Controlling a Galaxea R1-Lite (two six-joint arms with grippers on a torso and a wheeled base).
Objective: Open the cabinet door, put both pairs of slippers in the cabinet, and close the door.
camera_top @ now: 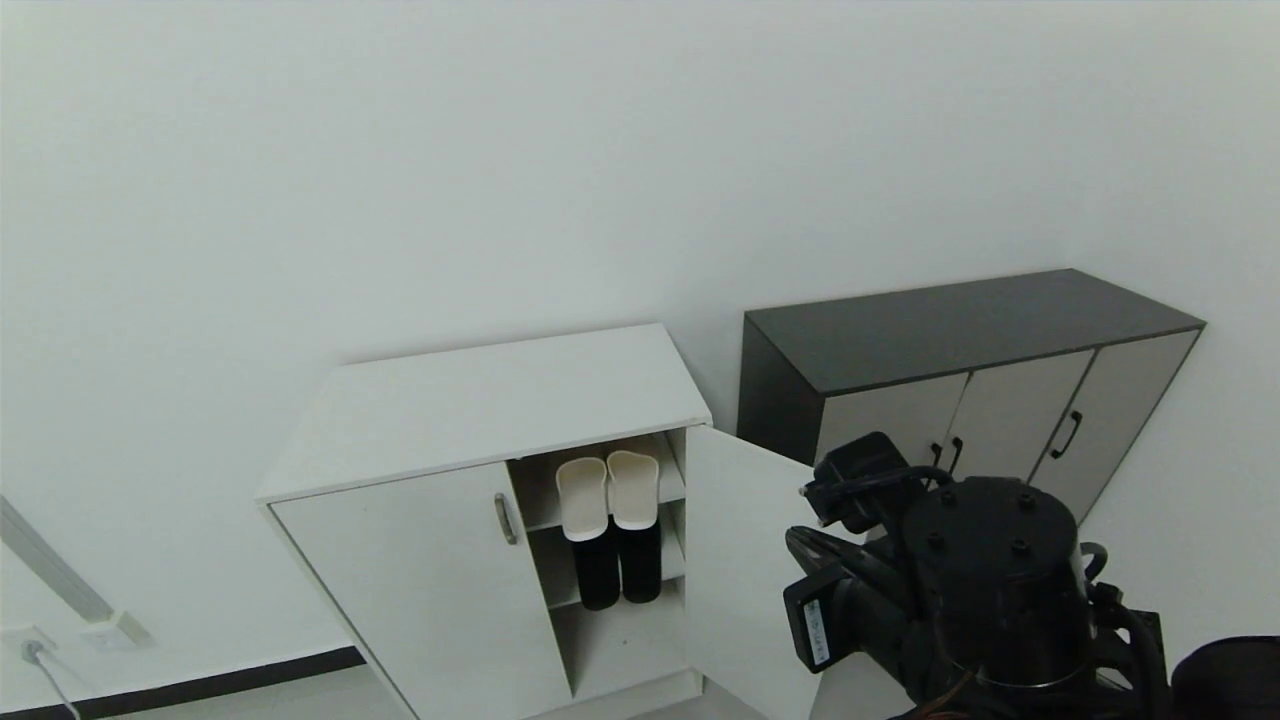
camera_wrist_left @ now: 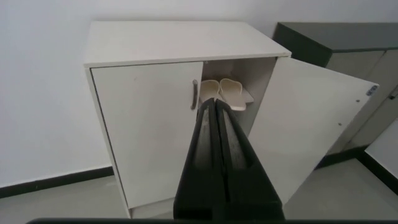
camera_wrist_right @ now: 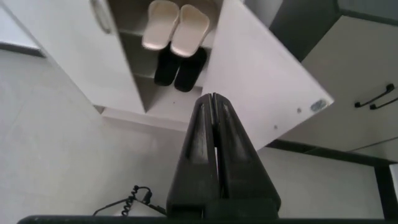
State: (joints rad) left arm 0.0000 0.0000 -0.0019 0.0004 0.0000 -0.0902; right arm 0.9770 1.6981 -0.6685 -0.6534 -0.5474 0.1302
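Note:
The white cabinet (camera_top: 480, 410) stands against the wall, its right door (camera_top: 740, 560) swung open and its left door (camera_top: 430, 590) closed. A white pair of slippers (camera_top: 608, 492) lies on the upper shelf, toes sticking out. A black pair (camera_top: 618, 570) sits on the shelf below. My left gripper (camera_wrist_left: 211, 104) is shut and empty, in front of the cabinet opening at the height of the white slippers (camera_wrist_left: 227, 93). My right gripper (camera_wrist_right: 214, 98) is shut and empty too, hanging above the floor beside the open door (camera_wrist_right: 261, 81), with both pairs (camera_wrist_right: 177, 28) further in.
A dark cabinet (camera_top: 960, 330) with grey doors stands just right of the white one, close behind the open door. A wall socket with a cable (camera_top: 30, 650) sits low at the left. Bare floor (camera_wrist_right: 62, 143) lies before the cabinet.

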